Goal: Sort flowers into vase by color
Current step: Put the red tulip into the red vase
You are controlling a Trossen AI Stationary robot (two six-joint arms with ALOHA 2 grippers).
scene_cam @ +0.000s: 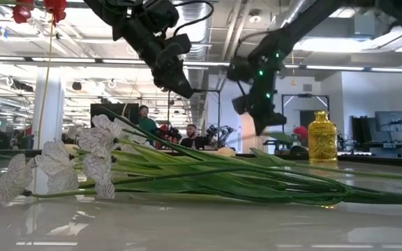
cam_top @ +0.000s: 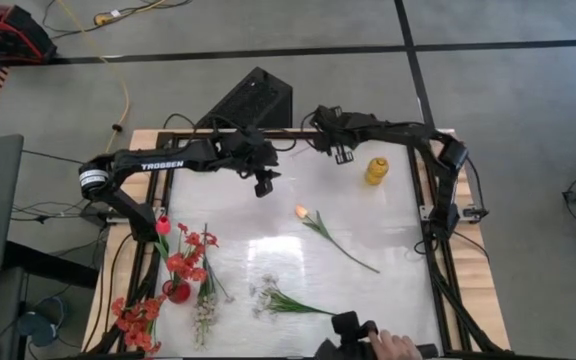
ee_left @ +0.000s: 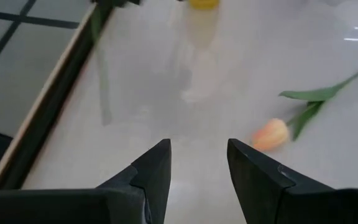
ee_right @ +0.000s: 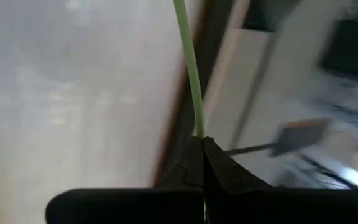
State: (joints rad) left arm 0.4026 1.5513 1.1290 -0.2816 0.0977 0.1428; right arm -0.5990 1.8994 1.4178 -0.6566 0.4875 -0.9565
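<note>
While the right gripper (ee_right: 201, 142) pinches a green stem (ee_right: 189, 68) at table's 12 o'clock, left gripper (ee_left: 199, 163) hovers open, empty, near peach tulip (ee_left: 270, 133).

Bench (cam_top: 388, 290) — contents by position, seen from above. Far right: a small vase (cam_top: 376, 171), upright, near the right rail. Centre: a single tulip (cam_top: 318, 224) lying flat, head toward the far left, stem running toward the near right. Near centre: a spray of small blossoms (cam_top: 278, 298) lying flat, heads leftward. Left edge: a second vase (cam_top: 177, 291) holding blossom clusters (cam_top: 189, 254); a loose cluster (cam_top: 136, 320) at the near left corner; another spray (cam_top: 206, 312) just right of that vase. Left tool (cam_top: 263, 186) — above the far centre. Right tool (cam_top: 343, 155) — to its right, beside the far vase, pinching a stem (ee_right: 190, 68).
</note>
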